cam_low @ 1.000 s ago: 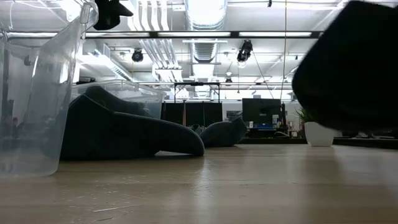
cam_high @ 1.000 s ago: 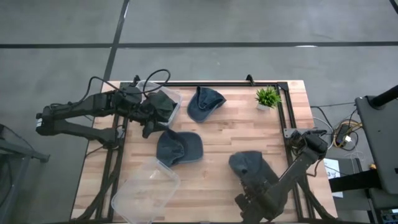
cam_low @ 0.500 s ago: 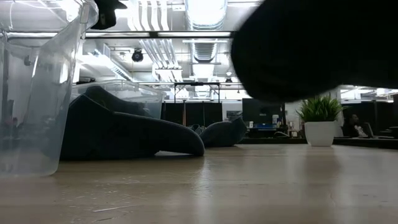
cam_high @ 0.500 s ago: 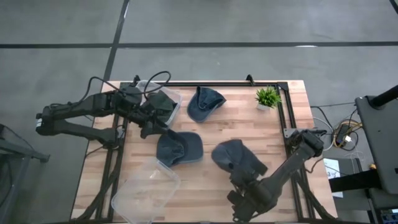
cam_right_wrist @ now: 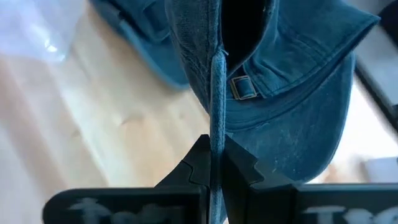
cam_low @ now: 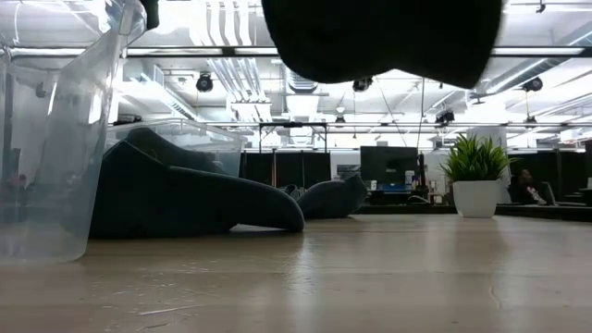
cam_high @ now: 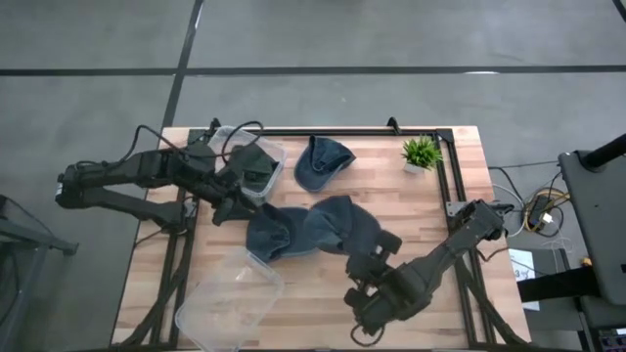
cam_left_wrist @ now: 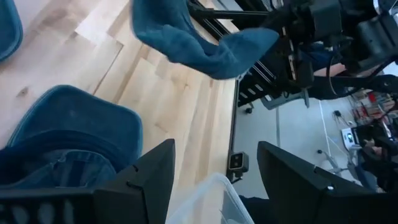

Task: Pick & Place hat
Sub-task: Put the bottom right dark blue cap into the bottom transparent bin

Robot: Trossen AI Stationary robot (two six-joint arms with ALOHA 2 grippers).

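Observation:
Several blue denim caps are in view. My right gripper (cam_high: 375, 260) is shut on one cap (cam_high: 337, 223) and holds it in the air above the table's middle; in the low view that cap (cam_low: 384, 37) shows dark at the top. A second cap (cam_high: 277, 236) lies flat on the table just beside and partly under it. A third cap (cam_high: 323, 161) rests near the far edge. A fourth cap (cam_high: 256, 164) sits in a clear bin (cam_high: 277, 154). My left gripper (cam_high: 227, 200) is open next to that bin, above the second cap (cam_left_wrist: 68, 134). My right gripper pinches the cap's thin back strap (cam_right_wrist: 215, 118), just below the metal buckle (cam_right_wrist: 242, 87), between its two fingertips (cam_right_wrist: 198, 165). The fingers slant from the table's near right side. The cap is lifted clear of the table, with its crown and brim spreading out beyond the fingers.
An empty clear bin (cam_high: 230, 288) stands upright at the near left of the table and fills the left of the low view (cam_low: 55, 139). A small potted plant (cam_high: 421, 152) stands at the far right corner. A black frame rail (cam_high: 445, 176) runs along the far and right edges.
My right gripper has carried its cap from the near right part of the table toward the left and far side, up over the middle, next to the cap lying there. In the low view the cap has swept from right to centre and risen.

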